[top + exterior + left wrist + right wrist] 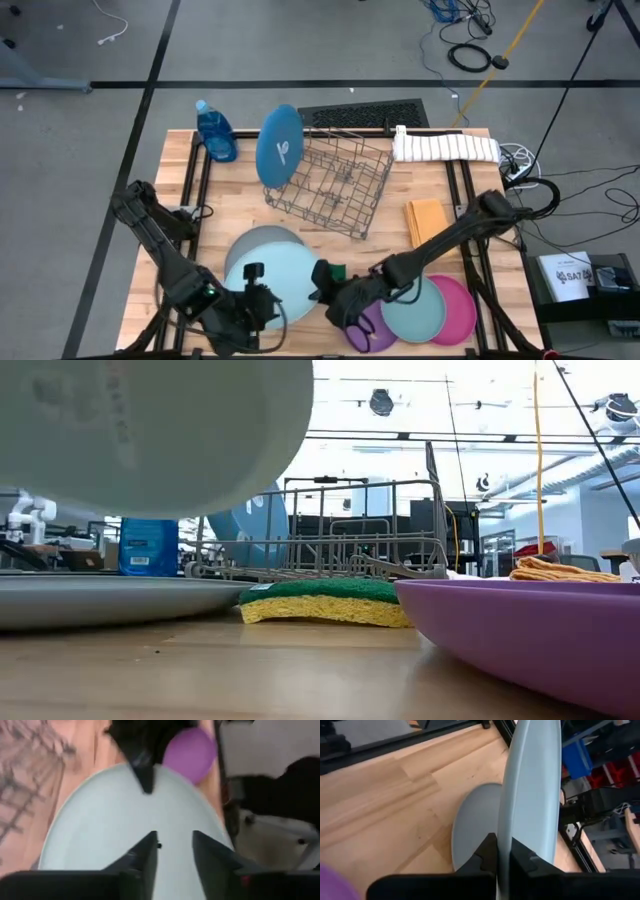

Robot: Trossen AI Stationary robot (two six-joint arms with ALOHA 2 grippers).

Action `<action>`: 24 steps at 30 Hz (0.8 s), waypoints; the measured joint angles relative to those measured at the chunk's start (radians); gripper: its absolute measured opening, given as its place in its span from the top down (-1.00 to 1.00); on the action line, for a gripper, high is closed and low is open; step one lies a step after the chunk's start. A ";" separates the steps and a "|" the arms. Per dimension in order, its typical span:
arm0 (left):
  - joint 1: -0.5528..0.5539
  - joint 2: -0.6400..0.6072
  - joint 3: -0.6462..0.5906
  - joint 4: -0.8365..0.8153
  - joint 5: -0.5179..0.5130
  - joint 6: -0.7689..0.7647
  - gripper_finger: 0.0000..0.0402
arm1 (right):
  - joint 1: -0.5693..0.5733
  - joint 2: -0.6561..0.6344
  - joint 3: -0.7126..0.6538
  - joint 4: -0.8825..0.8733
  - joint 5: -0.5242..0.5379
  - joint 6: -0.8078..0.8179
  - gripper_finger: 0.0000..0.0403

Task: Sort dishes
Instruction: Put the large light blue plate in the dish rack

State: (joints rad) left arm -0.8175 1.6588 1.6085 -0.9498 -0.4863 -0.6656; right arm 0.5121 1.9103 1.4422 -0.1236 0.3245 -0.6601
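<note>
The large pale-blue plate (280, 287) hangs lifted above a grey plate (262, 240) that lies flat on the table. My right gripper (504, 857) is shut on the pale-blue plate's right rim. My left gripper (175, 855) stands open at the plate's near left rim, its fingers apart over the plate's face. The purple (372, 328), teal (418, 312) and pink (460, 310) plates lie overlapping at the near right. The deep-blue plate (278, 146) leans on edge against the wire rack (335, 180). My right gripper pinches the pale-blue plate's rim (506, 832) between its two fingers, one on each face, coming from the table's right side and slanting down. The plate is lifted clear of the grey plate and tilted. My left gripper: I cannot tell whether its open fingers (145, 857) touch the plate.
A green-and-yellow sponge (320, 600) lies between the grey plate and the purple plate (530, 630). A blue bottle (215, 132) stands at the far left, a folded white cloth (445, 148) at the far right, and an orange cloth (427, 220) beside the rack.
</note>
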 joint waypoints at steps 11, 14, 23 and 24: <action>0.038 -0.041 0.000 -0.110 0.066 -0.074 -0.05 | -0.056 -0.134 0.000 -0.047 -0.014 -0.033 0.99; 0.062 -0.035 0.002 -0.193 0.080 -0.114 -0.04 | -0.063 -0.142 -0.002 -0.052 -0.002 -0.046 0.99; 0.124 -0.033 0.031 -0.264 0.112 -0.011 0.91 | -0.060 -0.153 -0.004 -0.040 0.092 -0.050 0.74; 0.129 -0.033 0.038 -0.265 0.119 -0.002 0.94 | -0.061 -0.155 -0.003 -0.033 0.093 -0.050 0.68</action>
State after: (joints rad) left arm -0.6887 1.6260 1.6464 -1.2145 -0.3671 -0.6681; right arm 0.4515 1.7550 1.4387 -0.1570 0.4171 -0.7105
